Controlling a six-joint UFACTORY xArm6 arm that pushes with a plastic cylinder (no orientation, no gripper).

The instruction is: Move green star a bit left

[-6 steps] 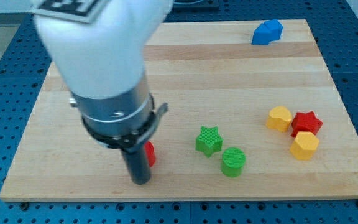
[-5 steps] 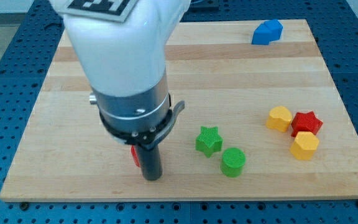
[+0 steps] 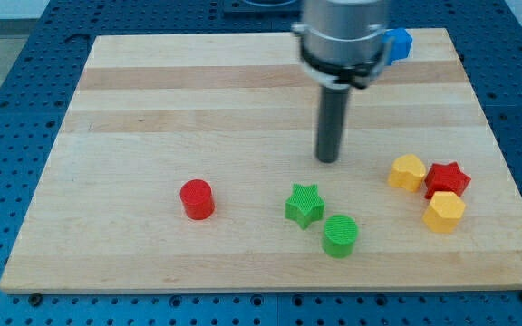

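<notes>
Nearest the board's [image 3: 107, 263] bottom edge sits the green cylinder [image 3: 340, 235], touching or just beside the green star [image 3: 304, 205] up to its left, with the red cylinder [image 3: 197, 199] well apart toward the view's left. Near the right edge cluster a yellow hexagonal block [image 3: 444, 211], a red star [image 3: 448, 177] and a yellow heart-like block [image 3: 408, 171]. My tip [image 3: 328, 160] rests on bare wood above and slightly right of the green star, apart from it; there are no jaws on this rod, and the arm hides most of the blue block [image 3: 399, 43] at the top right corner, its shape unclear.
</notes>
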